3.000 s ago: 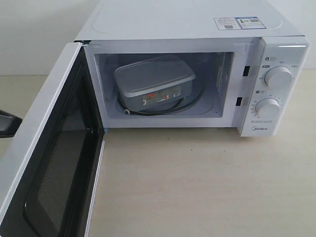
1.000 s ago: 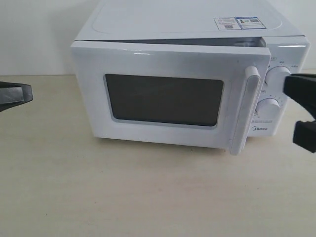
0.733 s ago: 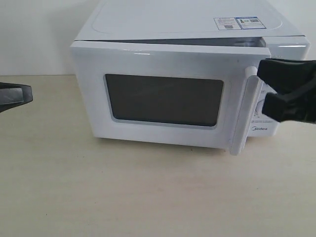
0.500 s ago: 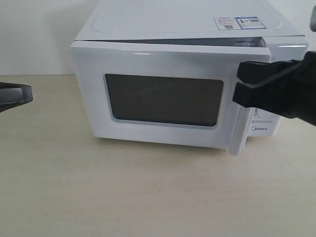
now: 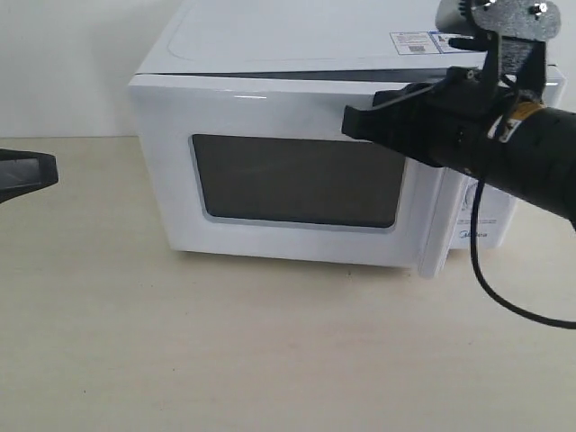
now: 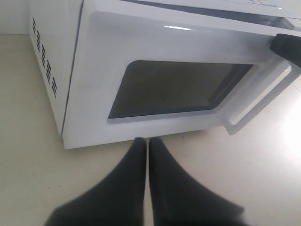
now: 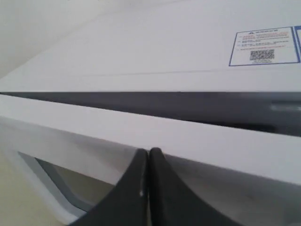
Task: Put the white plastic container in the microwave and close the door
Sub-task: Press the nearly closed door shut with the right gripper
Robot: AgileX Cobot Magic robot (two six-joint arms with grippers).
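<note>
The white microwave stands at the back of the table. Its door is swung almost to, with a thin dark gap along the top edge; in the left wrist view the door stands a little off the body at the handle side. My right gripper is shut, its tips against the door's upper front; its wrist view shows my right gripper touching that white panel. My left gripper is shut and empty, to the left of the oven; my left gripper faces the dark window. The white plastic container is hidden behind the door.
My right arm covers both dials and the upper part of the handle; only the panel's lower part shows. A black cable loops down from that arm. Stickers lie on the oven's top. A beige table spreads in front.
The door, wide open three seconds ago, has swung nearly closed. My right gripper has moved left from in front of the dials onto the door's upper front. The left gripper stayed still.
</note>
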